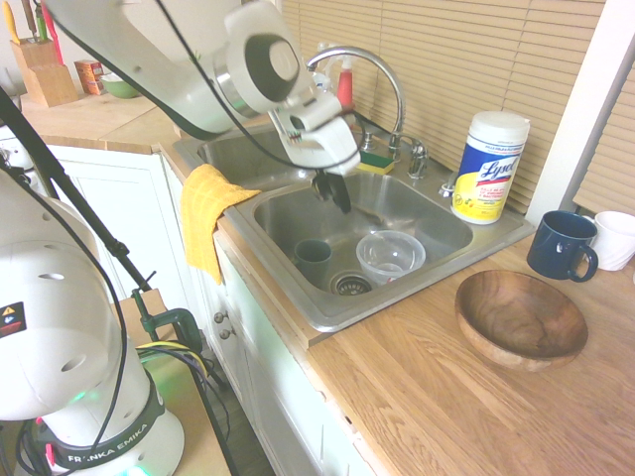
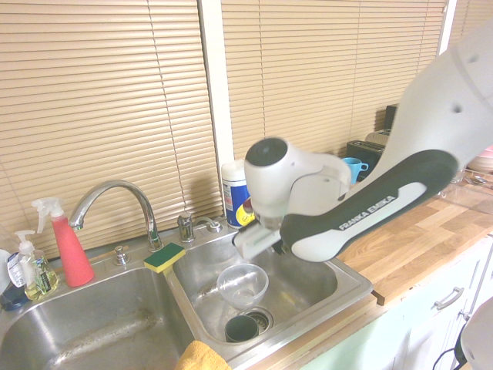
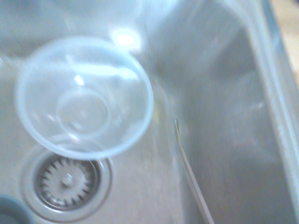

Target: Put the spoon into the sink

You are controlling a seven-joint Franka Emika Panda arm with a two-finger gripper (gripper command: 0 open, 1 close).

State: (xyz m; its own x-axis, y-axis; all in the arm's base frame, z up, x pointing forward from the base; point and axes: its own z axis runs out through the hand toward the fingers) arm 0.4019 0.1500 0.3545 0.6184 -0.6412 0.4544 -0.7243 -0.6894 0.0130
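The slim, shiny silver metal spoon (image 3: 189,168) shows in the wrist view as a thin handle rising over the basin floor — whether it is held or lying there cannot be confirmed from the exterior views. The rectangular two-basin stainless steel sink (image 1: 298,302) has the black two-finger gripper (image 1: 333,190) held above one basin, beside the chrome gooseneck tap (image 1: 372,74). Gripper state: shut — the fingers are closed together, but nothing is clearly resolved between them. On the basin floor, a clear round plastic bowl (image 1: 390,255) sits next to the round drain (image 1: 351,285), with a small dark green cup (image 1: 314,255) just beside them. A yellow cloth (image 1: 205,218) hangs over the sink's front edge.
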